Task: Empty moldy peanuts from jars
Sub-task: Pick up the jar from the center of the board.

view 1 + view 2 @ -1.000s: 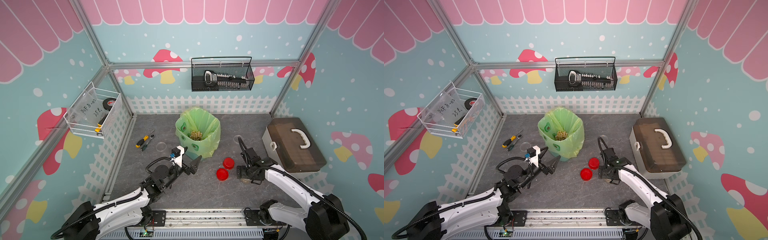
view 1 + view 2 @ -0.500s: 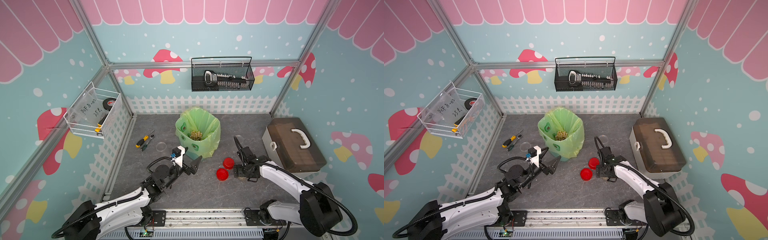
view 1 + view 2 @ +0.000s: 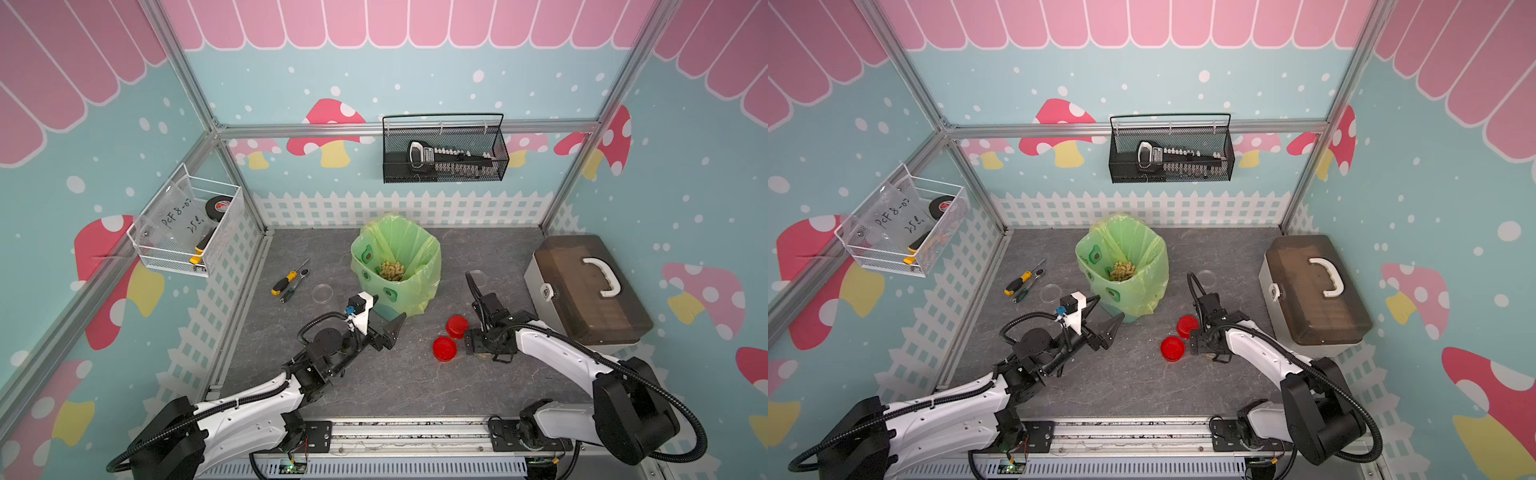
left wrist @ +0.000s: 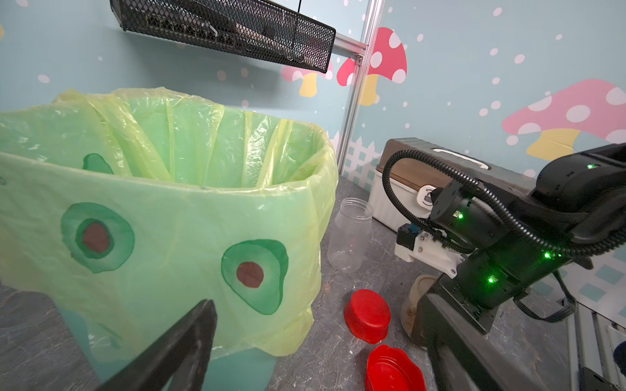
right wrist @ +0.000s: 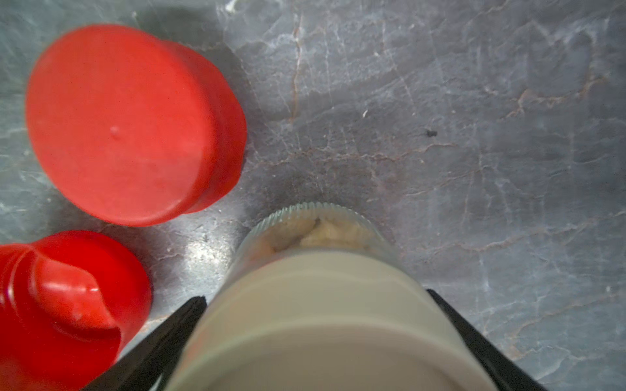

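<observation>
Three clear jars stand on the grey table. The squat jar, capped with a flat beige lid, sits upright between the two black fingers of the right gripper, one finger at each side of the lid. Whether they press on it or only flank it cannot be told. Pale kernels show through its clear wall under the lid. Two red lids lie on the table just beside that gripper, on the side toward the bin, on no jar. One lidless empty jar stands behind the right arm, and a second lidless jar stands near the screwdriver. A heap of moldy peanuts lies in the green-bagged bin. The left gripper hovers in front of the bin, jaws wide apart, holding nothing.
</observation>
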